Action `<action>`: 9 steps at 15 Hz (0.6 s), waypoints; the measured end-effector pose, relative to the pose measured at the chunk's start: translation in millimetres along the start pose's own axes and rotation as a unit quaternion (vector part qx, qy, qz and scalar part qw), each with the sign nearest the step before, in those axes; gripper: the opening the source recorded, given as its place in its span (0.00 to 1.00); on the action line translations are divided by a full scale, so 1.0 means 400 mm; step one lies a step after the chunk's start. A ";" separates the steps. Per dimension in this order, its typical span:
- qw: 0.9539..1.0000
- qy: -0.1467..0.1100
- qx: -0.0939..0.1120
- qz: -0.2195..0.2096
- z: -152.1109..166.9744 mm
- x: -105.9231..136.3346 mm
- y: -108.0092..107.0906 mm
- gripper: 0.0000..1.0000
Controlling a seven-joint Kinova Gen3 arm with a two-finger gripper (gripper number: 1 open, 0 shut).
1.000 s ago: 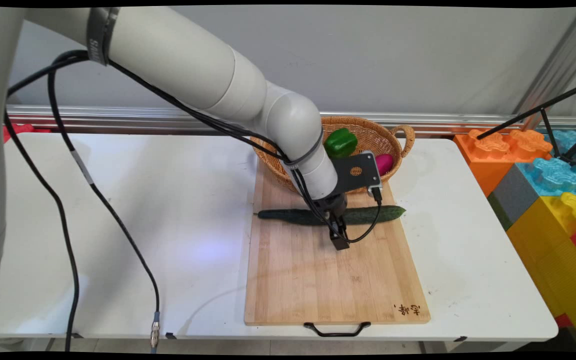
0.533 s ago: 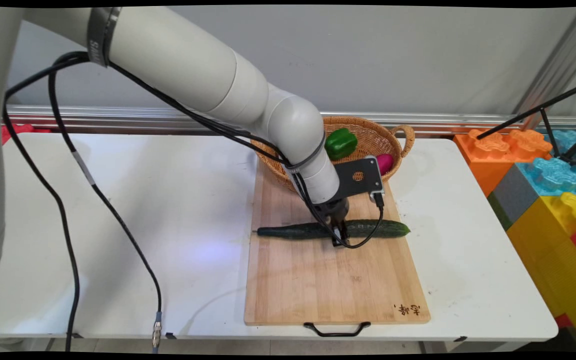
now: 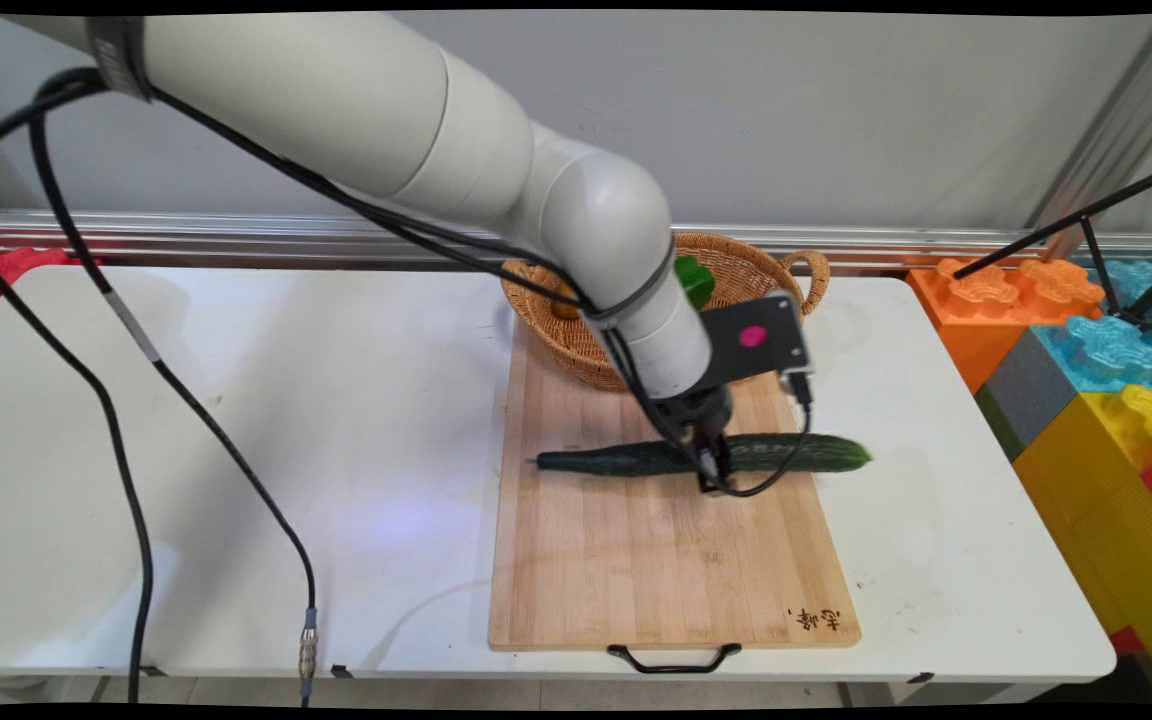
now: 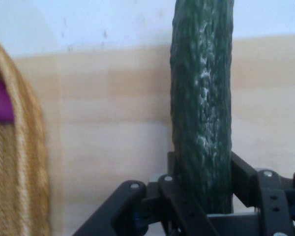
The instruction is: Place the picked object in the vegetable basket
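A long dark green cucumber (image 3: 616,460) lies crosswise over the far half of a wooden cutting board (image 3: 636,570), its right tip past the board's right edge. My gripper (image 3: 712,472) is shut on it a little right of its middle. In the hand view the cucumber (image 4: 202,98) runs up from between my fingers (image 4: 243,172), with the gripper (image 4: 201,201) clamped on its sides. Whether it rests on the board or hangs just above it I cannot tell.
A wicker basket (image 3: 796,275) stands at the board's far end, holding a green pepper (image 3: 698,280) and a magenta item (image 4: 0,98). Large coloured toy blocks (image 3: 1086,340) are stacked past the table's right edge (image 3: 946,330). A black cable (image 3: 126,470) hangs at the left.
The gripper has closed on the cucumber, and the cucumber has shifted toward the near side and then to the right, so its right tip now overhangs the board.
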 end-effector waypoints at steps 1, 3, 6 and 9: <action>1.000 0.008 0.003 0.008 -0.015 0.022 0.001 0.00; 0.999 0.020 0.014 0.023 -0.036 0.052 -0.008 0.00; 0.997 0.034 0.044 0.054 -0.065 0.094 -0.050 0.00; 0.993 0.041 0.084 0.077 -0.087 0.115 -0.119 0.00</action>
